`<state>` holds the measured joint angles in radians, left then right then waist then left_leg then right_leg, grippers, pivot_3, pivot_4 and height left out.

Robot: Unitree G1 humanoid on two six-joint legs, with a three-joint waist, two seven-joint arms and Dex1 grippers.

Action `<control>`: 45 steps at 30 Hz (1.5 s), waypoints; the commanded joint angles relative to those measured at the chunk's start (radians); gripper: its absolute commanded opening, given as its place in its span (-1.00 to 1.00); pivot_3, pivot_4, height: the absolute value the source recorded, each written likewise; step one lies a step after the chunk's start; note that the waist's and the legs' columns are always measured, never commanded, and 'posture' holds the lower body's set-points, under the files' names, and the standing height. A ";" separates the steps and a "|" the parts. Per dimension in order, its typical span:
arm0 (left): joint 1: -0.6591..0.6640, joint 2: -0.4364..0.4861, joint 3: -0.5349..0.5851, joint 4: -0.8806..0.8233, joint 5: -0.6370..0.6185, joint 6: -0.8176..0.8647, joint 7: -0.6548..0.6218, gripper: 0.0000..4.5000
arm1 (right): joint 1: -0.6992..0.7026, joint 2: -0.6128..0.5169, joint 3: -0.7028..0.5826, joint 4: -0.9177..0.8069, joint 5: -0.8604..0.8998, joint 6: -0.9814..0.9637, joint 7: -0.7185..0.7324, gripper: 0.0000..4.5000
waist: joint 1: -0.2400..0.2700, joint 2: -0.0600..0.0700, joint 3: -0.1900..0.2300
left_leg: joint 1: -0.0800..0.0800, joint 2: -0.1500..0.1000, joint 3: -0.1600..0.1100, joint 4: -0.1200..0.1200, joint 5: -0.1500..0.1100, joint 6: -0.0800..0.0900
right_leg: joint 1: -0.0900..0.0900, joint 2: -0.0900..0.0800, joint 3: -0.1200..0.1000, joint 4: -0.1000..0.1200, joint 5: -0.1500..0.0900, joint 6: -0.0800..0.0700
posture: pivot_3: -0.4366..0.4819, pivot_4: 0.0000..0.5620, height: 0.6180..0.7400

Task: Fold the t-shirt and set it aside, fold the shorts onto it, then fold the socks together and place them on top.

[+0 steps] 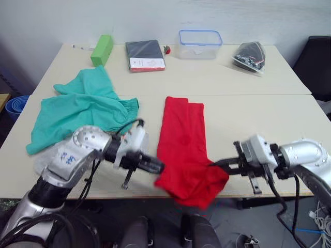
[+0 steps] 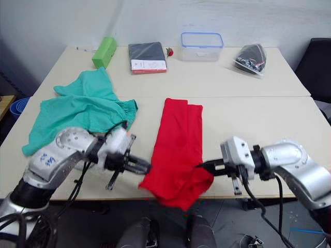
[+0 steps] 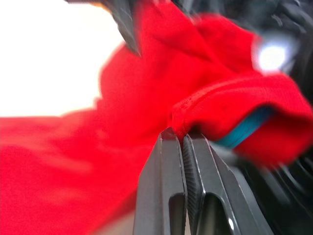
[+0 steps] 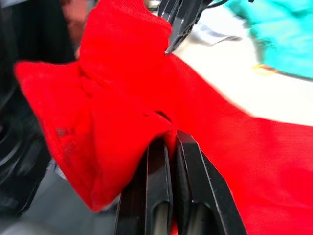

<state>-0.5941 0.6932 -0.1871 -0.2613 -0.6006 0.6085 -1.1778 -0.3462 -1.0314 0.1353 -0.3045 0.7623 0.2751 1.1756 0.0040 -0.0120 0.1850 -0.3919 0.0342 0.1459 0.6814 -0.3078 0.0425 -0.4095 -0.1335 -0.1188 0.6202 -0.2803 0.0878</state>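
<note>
Red t-shirt (image 1: 183, 150): folded lengthwise into a long strip, lying mid-table, its near end hanging past the front table (image 1: 243, 111) edge. Blue-teal collar band visible at the bunched near end in the left wrist view.

Left gripper (image 1: 158, 167): at the near left corner of the t-shirt, fingers (image 3: 171, 181) pressed together with a red hem pinched between them.

Right gripper (image 1: 217, 164): at the near right corner of the t-shirt, fingers (image 4: 188, 181) closed on a fold of red cloth. Both grippers level with the front edge, the near end of the t-shirt sagging between them.

Teal-green shorts (image 1: 83, 108): spread loosely on the left part of the table, gathered waistband toward the t-shirt, well apart from it. Orange drawstring loop visible in the right wrist view.

Back of table, left to right:
- green block (image 1: 102, 50), near the far left corner;
- dark booklet (image 1: 145, 55) with a white and red strip on its near edge;
- small red item (image 1: 166, 50) just beside the booklet;
- clear box (image 1: 200, 44) with a blue rim;
- clear bag (image 1: 251, 56) of dark small parts.

Blue bucket (image 1: 13, 106): on the floor, left of the table.
</note>
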 commanded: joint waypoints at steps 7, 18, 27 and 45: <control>-0.310 -0.240 0.191 0.585 0.043 0.089 0.337 -1.00 | -0.490 0.295 -0.008 0.549 -0.150 0.340 -0.290 -0.99 | -0.010 0.000 0.000 | -0.005 -0.001 0.002 0.001 0.003 0.000 | -0.006 0.002 -0.002 0.004 0.000 0.001 | -0.05 -0.47 1.00; -0.598 -0.418 0.217 1.261 0.274 -0.172 0.536 -1.00 | -0.823 0.549 0.024 1.229 -0.510 0.307 -0.509 -0.99 | -0.010 0.000 0.000 | -0.023 -0.008 0.004 0.000 0.007 0.004 | -0.020 0.004 -0.011 0.008 0.004 0.007 | -0.05 -0.47 1.00; -0.630 -0.415 0.294 1.367 0.313 -0.201 0.594 -0.14 | -0.886 0.540 -0.109 1.306 -0.518 0.382 -0.532 0.28 | -0.034 0.000 0.000 | -0.024 -0.008 0.003 0.000 0.008 0.005 | -0.021 0.004 -0.012 0.008 0.004 0.008 | -0.05 -0.47 1.00; -0.026 -0.075 -0.107 0.355 0.562 -0.611 0.051 0.99 | -0.133 0.250 0.075 0.243 -0.741 -0.399 -0.144 0.91 | -0.030 0.000 0.001 | -0.015 -0.006 0.011 -0.005 0.007 0.000 | -0.019 0.007 -0.006 0.002 0.003 0.006 | -0.05 -0.47 1.00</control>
<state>-0.6114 0.6148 -0.2835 0.1298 -0.0950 0.0903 -1.1469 -0.4818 -0.7635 0.2131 -0.0400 0.0654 -0.0156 1.0400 -0.0261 -0.0119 0.1858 -0.4056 0.0285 0.1574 0.6790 -0.3007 0.0426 -0.4275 -0.1277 -0.1247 0.6240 -0.2767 0.0941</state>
